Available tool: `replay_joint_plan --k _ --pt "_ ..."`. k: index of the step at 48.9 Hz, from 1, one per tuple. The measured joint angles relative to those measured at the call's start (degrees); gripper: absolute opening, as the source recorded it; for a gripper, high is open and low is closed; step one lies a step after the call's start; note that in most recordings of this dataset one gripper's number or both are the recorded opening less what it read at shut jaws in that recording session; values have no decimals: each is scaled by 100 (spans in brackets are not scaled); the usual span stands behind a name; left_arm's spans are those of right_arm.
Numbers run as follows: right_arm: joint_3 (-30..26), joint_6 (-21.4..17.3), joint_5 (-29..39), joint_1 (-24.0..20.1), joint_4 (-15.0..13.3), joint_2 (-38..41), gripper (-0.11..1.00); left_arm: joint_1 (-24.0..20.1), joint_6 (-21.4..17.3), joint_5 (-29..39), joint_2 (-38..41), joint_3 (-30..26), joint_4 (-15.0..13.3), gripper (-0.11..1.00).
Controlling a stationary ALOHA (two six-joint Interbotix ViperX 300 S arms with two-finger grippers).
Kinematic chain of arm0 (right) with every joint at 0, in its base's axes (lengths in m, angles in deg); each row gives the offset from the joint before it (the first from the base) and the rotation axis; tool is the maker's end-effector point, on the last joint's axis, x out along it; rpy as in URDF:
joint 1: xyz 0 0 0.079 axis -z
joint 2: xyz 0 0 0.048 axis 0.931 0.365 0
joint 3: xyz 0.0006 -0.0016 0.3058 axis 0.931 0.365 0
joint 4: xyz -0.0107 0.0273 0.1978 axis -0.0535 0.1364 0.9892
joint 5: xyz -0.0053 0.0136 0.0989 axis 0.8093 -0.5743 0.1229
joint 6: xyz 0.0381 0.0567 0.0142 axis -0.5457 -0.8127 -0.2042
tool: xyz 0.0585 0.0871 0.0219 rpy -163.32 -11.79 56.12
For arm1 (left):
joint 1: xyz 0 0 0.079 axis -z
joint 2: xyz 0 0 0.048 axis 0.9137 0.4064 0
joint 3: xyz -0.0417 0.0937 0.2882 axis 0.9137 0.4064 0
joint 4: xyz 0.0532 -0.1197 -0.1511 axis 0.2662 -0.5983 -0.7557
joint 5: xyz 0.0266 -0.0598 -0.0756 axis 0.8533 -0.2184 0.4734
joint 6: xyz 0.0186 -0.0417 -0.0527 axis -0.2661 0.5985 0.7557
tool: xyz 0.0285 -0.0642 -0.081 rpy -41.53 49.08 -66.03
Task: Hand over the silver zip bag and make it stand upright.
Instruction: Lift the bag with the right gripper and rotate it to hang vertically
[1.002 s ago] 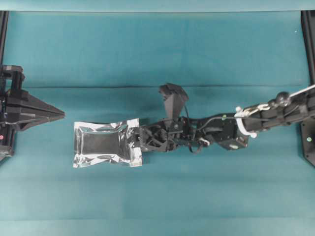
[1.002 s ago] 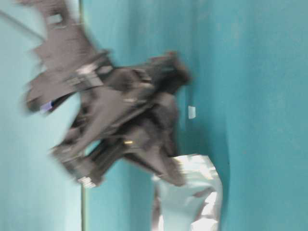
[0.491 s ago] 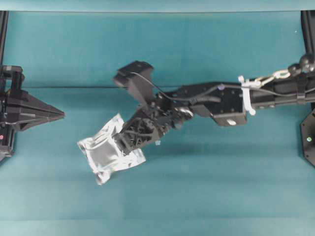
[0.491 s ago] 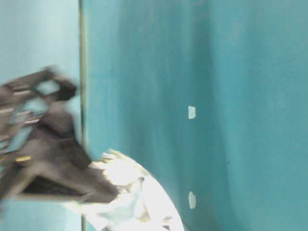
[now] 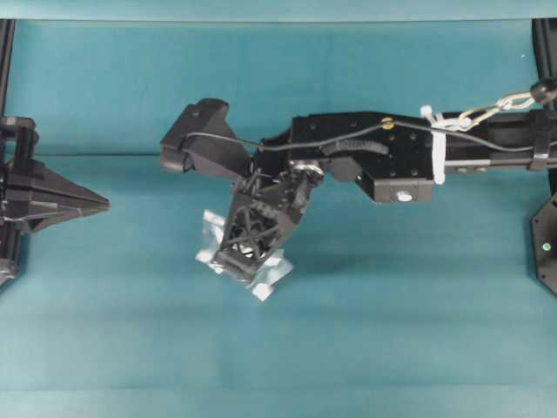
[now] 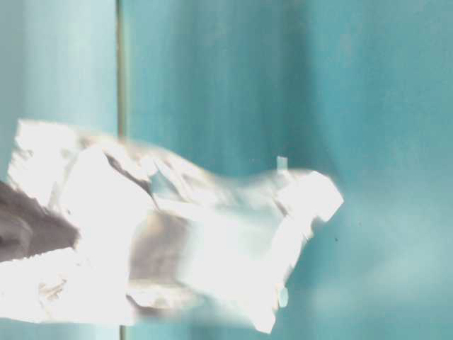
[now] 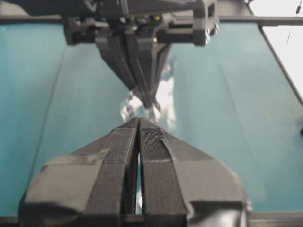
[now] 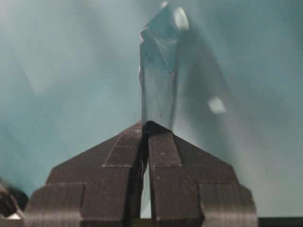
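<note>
Your right gripper [image 8: 146, 126] pinches the silver zip bag [image 5: 264, 277] by one edge, above the table's [image 5: 392, 331] middle. Your left gripper [image 7: 138, 124] sits closed and empty, well apart. Slippery foil could slide out mid-swing.

We find no readable text, label, brand, number or sign in any of the four views. The silver zip bag [image 5: 264, 277] shows only bare, crinkled foil with glare, and in the table-level view it is too blurred to make out any print. The black arm housings carry no lettering that we can read, and the teal bench [image 5: 392, 331] is unmarked.
</note>
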Motion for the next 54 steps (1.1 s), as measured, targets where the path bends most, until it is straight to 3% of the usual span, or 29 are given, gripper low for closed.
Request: replay_joint_plan --k 18,30,54 --pt "-721 1301 1494 -18 -378 211 4 0 26 35 -114 26 0 0" --pt "-729 1793 1485 -211 -1107 220 4 70 35 35 -123 26 0 0" --pt "-185 2004 1072 -237 -1204 211 4 88 220 35 -105 62 9 0"
